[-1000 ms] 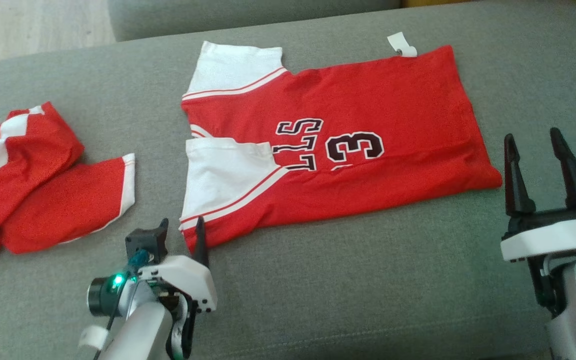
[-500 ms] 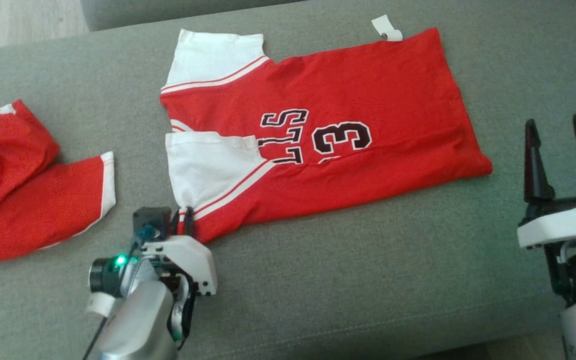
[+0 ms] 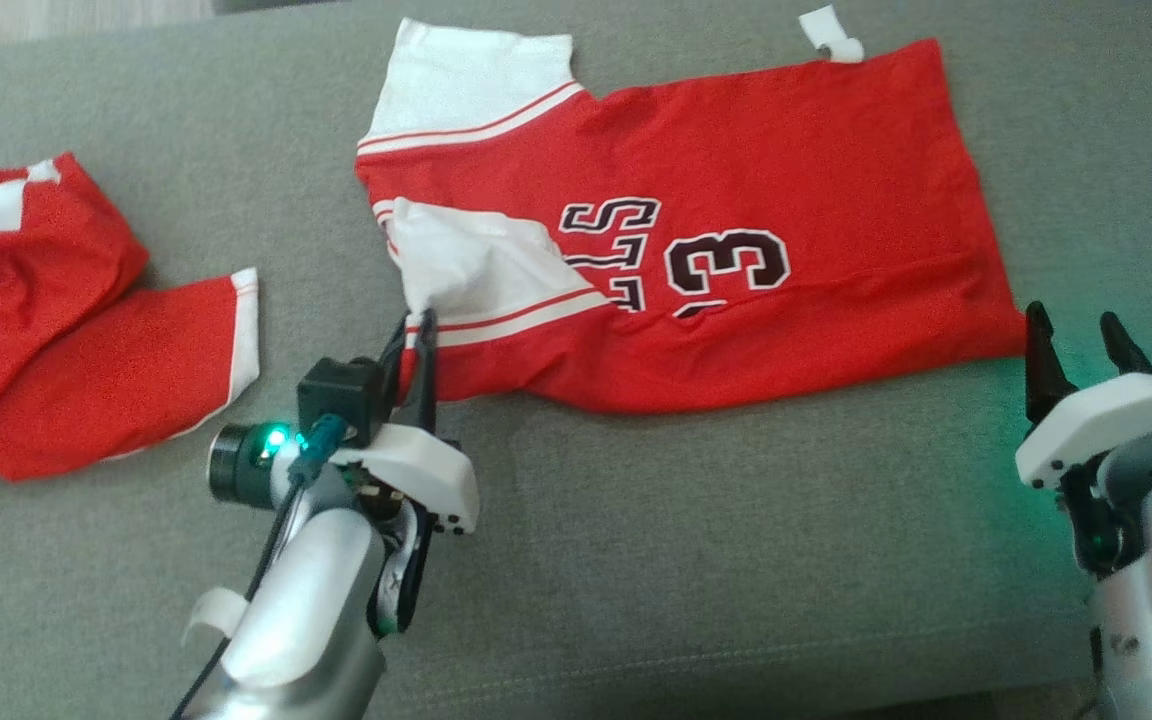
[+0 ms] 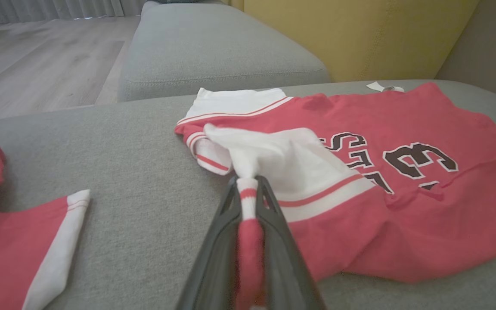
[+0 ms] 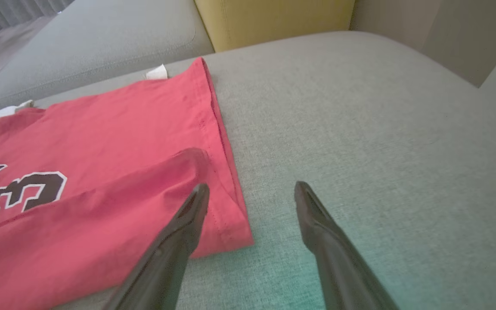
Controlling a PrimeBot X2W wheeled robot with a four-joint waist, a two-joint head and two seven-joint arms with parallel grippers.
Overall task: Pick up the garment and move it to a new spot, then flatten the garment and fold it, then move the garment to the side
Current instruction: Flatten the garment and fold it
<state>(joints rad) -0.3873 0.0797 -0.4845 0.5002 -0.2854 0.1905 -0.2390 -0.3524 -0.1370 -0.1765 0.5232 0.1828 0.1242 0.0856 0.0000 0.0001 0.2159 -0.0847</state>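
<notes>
On couch [image 3: 696,570], left jaws pinching jersey [image 3: 816,150] sleeve [image 3: 476,270] edge, right jaws spread

jersey [image 3: 766,180] on cushion [image 3: 686,560], second garment [image 3: 86,370] left

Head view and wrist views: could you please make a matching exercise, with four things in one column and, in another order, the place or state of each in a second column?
Things
1. left gripper
2. right gripper
3. white tag
4. second red garment

Place or state
A. open, at the jersey's hem corner
B. bunched, lying to the left of the jersey
C. shut on the jersey's sleeve
D. at the jersey's far edge

Pairs: 1-C, 2-A, 3-D, 4-B
</notes>
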